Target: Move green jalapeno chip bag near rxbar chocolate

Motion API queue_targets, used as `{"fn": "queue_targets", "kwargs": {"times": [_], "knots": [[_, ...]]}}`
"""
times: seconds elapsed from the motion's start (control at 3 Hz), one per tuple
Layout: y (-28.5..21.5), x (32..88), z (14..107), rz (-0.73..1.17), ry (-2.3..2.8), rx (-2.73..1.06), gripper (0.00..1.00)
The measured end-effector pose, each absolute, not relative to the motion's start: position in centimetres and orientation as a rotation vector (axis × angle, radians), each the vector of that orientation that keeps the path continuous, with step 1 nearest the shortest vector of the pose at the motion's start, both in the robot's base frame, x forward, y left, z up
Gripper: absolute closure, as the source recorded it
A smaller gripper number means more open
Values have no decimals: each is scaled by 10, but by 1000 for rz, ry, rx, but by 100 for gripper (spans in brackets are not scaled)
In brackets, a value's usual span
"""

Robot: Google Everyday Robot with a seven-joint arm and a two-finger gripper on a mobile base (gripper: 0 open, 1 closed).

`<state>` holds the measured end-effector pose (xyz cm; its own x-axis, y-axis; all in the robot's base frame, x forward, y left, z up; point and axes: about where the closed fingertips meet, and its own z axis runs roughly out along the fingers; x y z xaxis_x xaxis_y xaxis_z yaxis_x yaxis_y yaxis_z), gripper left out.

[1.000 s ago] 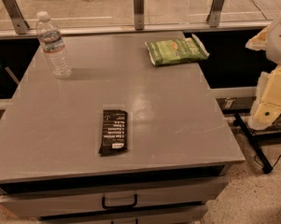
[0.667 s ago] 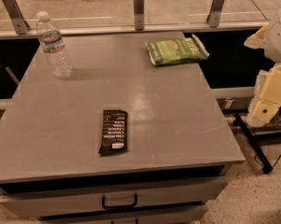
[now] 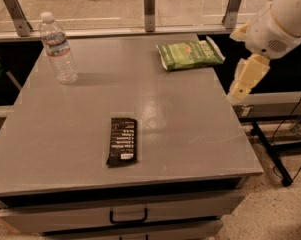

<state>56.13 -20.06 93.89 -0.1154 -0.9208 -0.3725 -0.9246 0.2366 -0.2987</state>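
The green jalapeno chip bag (image 3: 190,54) lies flat at the far right of the grey table (image 3: 190,129), near its back edge. The rxbar chocolate (image 3: 123,141) lies flat near the front middle of the table, its long side pointing front to back and its white label toward the front. My gripper (image 3: 244,80) hangs in the air just off the table's right edge. It is to the right of the chip bag and a little nearer the front, touching nothing.
A clear plastic water bottle (image 3: 58,49) stands upright at the far left of the table. A railing with metal posts (image 3: 149,8) runs behind the table. A drawer with a black handle (image 3: 128,217) is below the front edge. Cables and a black stand leg (image 3: 272,156) lie on the floor at the right.
My arm has moved left and a little down, closer to the table's right edge and the chip bag. The bag, bar and bottle have not moved.
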Motion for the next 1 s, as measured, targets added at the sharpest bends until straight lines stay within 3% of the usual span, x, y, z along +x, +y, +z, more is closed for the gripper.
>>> {"fn": "queue_targets", "kwargs": {"times": [0.67,1.0], "knots": [[-193,712,893,51,1966,-1451,0],[-193,759,870,106,1990,-1318,0]]}}
